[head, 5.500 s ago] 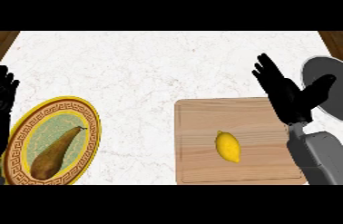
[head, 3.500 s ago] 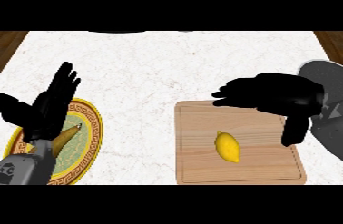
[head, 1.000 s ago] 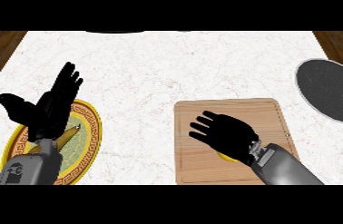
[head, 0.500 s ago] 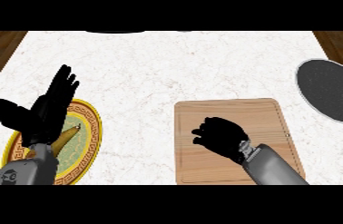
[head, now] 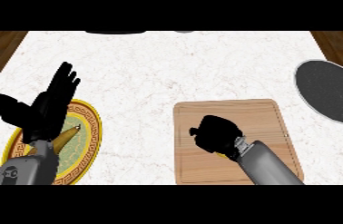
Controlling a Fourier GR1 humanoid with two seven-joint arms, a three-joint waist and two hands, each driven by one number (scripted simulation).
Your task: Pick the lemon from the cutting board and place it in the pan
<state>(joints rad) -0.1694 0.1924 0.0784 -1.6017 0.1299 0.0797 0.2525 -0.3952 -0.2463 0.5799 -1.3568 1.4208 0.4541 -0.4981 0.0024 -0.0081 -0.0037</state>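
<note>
My right hand (head: 216, 134) is over the middle of the wooden cutting board (head: 261, 114), fingers curled round the lemon. Only a thin yellow sliver of the lemon (head: 220, 153) shows under the hand near the wrist. The dark round pan (head: 323, 92) lies at the right edge of the counter, well to the right of the board. My left hand (head: 47, 105) is open, fingers straight and pointing up, above the yellow plate at the left.
A yellow patterned plate (head: 90, 137) at the left holds a brownish pear (head: 67, 138), partly hidden by my left forearm. Dark objects show at the counter's far edge (head: 117, 32). White marble counter lies between board and pan.
My right hand's fingers have curled shut over the lemon, hiding it, where a second ago they were spread above it. The left hand has barely moved.
</note>
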